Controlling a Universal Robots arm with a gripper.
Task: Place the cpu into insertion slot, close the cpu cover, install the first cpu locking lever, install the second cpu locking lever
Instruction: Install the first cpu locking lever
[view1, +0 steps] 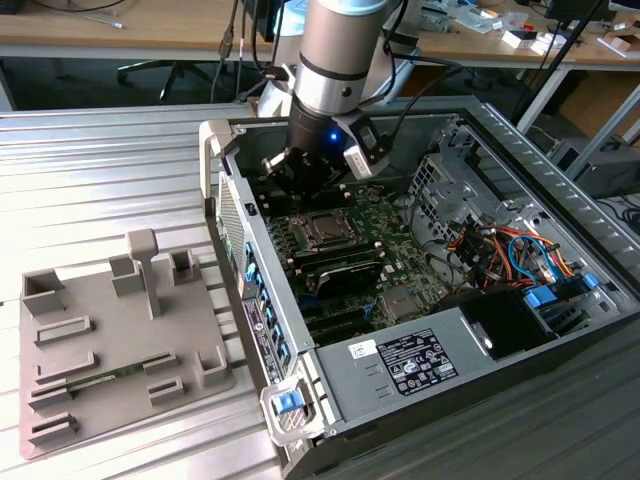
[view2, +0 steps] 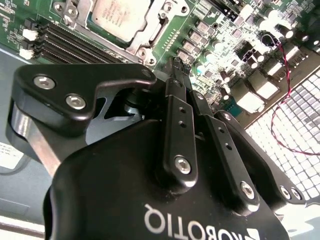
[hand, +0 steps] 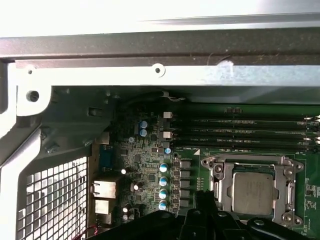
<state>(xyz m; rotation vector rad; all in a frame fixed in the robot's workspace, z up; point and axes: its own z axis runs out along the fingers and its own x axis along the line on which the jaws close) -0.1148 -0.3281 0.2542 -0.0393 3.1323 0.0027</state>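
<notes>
Silvery-grey square cpu (hand: 253, 192) seated, shiny metal-frame cpu cover (hand: 222, 185) down over it. Black gripper (view2: 176, 67) clenched, empty, just beside cover. Latching stage, likely: press slow, clear of chip.

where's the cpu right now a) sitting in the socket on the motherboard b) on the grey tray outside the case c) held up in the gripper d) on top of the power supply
a, in the first wrist view the cpu lies flat in the insertion slot on the motherboard, with a metal frame around it.
</notes>
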